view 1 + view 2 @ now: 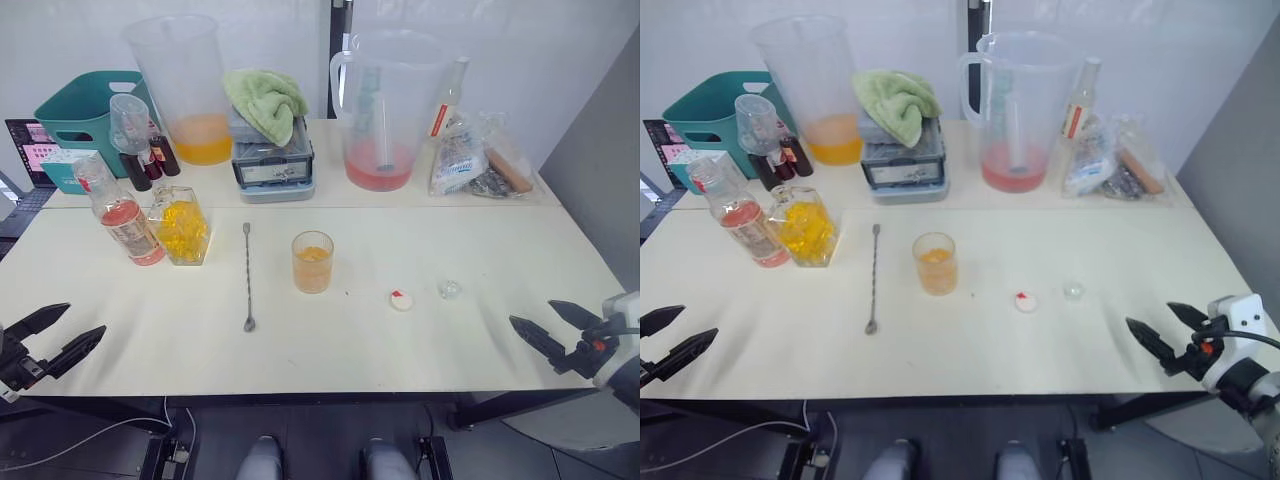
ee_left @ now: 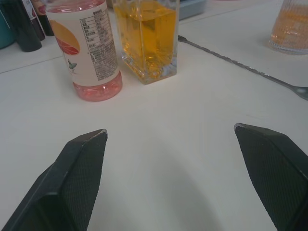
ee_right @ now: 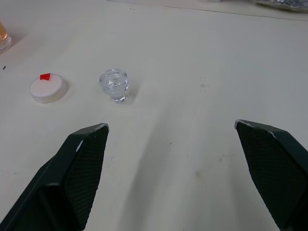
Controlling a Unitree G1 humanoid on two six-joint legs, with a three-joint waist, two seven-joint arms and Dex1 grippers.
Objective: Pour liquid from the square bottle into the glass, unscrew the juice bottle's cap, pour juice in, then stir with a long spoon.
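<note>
Both tools spread wide and empty, left tool (image 1: 52, 343) low at the near left edge of the surface (image 1: 480, 260), right tool (image 1: 549, 324) at the near right edge, well clear of everything, likely parked between steps. Glass (image 1: 312, 261) mid-surface holding orange liquid, spoon (image 1: 248, 276) flat just left of it, cap (image 1: 401, 299) off and lying to its right beside a small clear stopper (image 1: 449, 289). Juice bottle (image 1: 122, 215) upright, uncapped, touching or nearly touching the square bottle (image 1: 181, 226) at far left; pouring judged done, stirring next.
</note>
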